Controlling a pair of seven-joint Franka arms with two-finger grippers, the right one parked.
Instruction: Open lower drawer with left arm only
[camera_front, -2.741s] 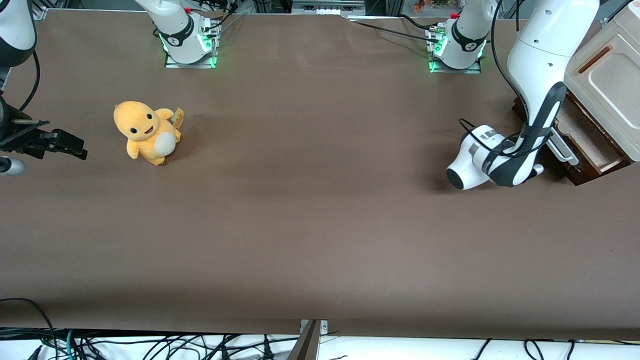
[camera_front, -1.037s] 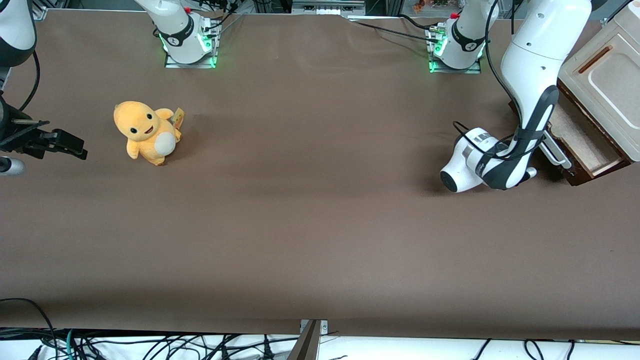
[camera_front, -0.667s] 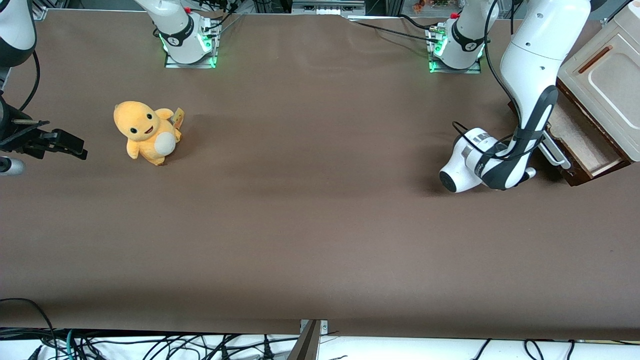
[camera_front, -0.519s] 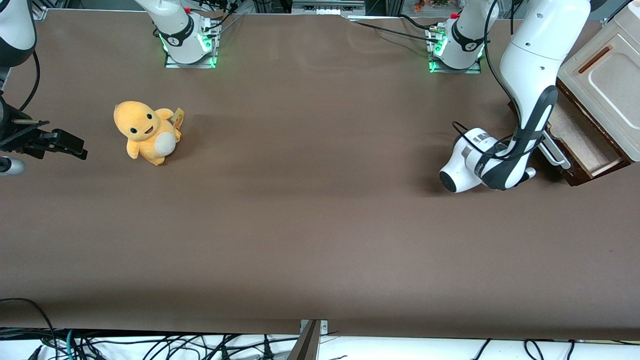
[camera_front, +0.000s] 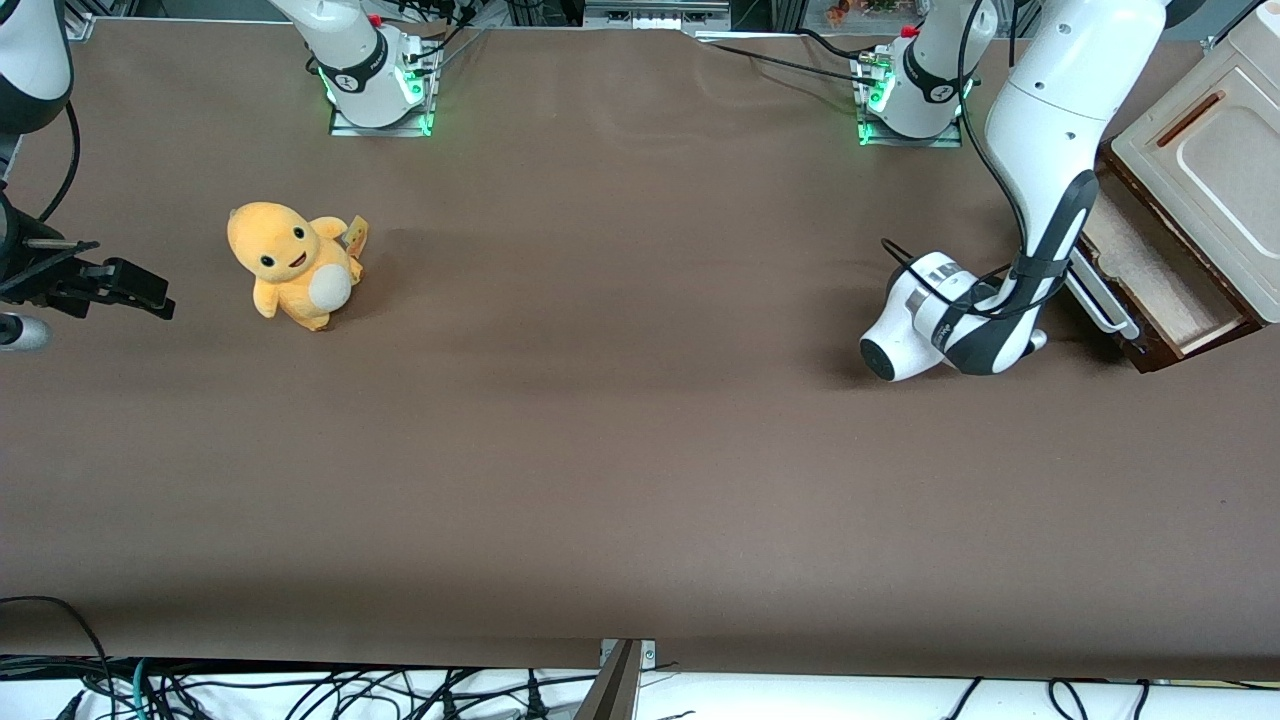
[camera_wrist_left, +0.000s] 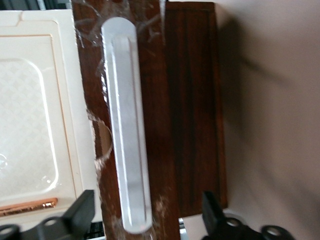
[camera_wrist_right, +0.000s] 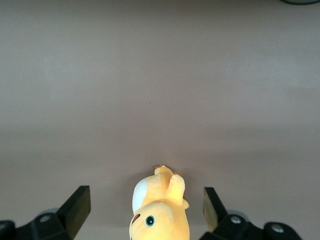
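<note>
Drawer and my hand at the working arm's end of the worktop. The drawer sits at the foot of the cream cabinet, already drawn partway out, so its pale inside shows between the cabinet and the dark front. My hand is released: its two fingers stand well apart, one to each side of the bar handle, and neither presses on the metal. In the front view my arm covers the hand itself, and only the wrist shows, low over the worktop just in front of the drawer.

The relation that governs my next move: the handle's long axis runs straight away from my hand, in the plane of the drawer front, so the gap between my fingers lies across the bar and not along it. I judge this the right alignment for a pinch. One end of the bar lies between my fingers. The drawer's travel is square to the bar, away from the cabinet, and any further pull must keep to that line, or the drawer may bind or drag the cabinet with it
</note>
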